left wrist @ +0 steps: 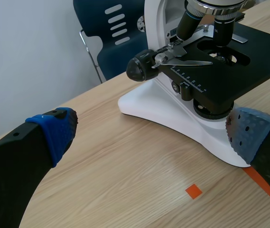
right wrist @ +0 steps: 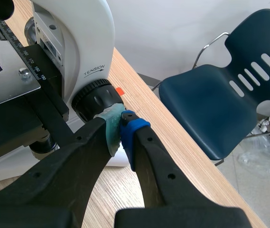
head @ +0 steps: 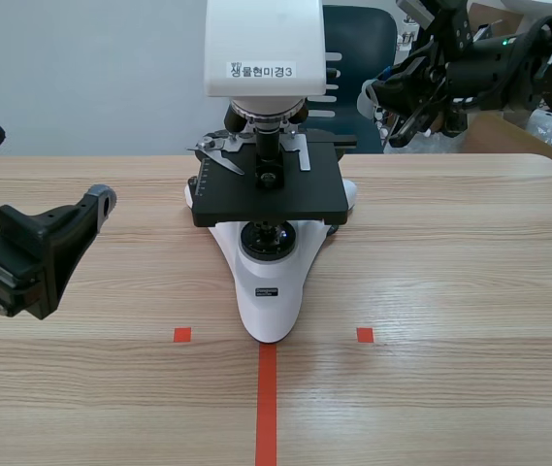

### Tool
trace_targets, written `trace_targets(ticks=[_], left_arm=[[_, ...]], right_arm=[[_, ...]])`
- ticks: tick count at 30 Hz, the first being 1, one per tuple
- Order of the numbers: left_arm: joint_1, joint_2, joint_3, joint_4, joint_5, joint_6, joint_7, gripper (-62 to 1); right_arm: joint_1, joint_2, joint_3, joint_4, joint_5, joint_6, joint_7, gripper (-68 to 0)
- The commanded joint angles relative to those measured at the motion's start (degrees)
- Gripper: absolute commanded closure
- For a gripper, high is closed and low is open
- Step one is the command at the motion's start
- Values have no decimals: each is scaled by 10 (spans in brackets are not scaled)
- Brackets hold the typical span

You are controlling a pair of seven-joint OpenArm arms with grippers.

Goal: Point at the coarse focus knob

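The microscope stands at the middle of the wooden table, its black stage facing the robot and its white foot on the orange-red centre line. The right arm comes in raised from the far right and reaches behind the microscope's right flank. In the right wrist view the right gripper is clenched on nothing: its grey-green pad and blue pad are pressed together. The coarse focus knob, a black ribbed wheel low on the white body just under the word TENSION, lies directly ahead of those closed tips. The grey-green pad's end is held clear of the knob's rim, and no part of the knob sits between the fingers. The left gripper hovers high over the table at the left, well apart from the microscope, its jaws spread wide with nothing between them; the matching knob on the microscope's other side shows ahead of it. A dark blue chair stands beyond the table edge
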Motion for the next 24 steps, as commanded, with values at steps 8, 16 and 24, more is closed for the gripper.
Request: trace_targets(ticks=[8, 16, 24], left_arm=[[0, 0, -3, 2, -3, 3, -8, -623], [0, 0, -3, 2, -3, 3, -8, -623], [0, 0, -3, 2, -3, 3, -7, -623]], right_arm=[[19, 9, 4, 6, 6, -2, 7, -7], [19, 11, 5, 6, 9, -2, 7, -7], [19, 53, 19, 16, 78, -2, 9, -363]])
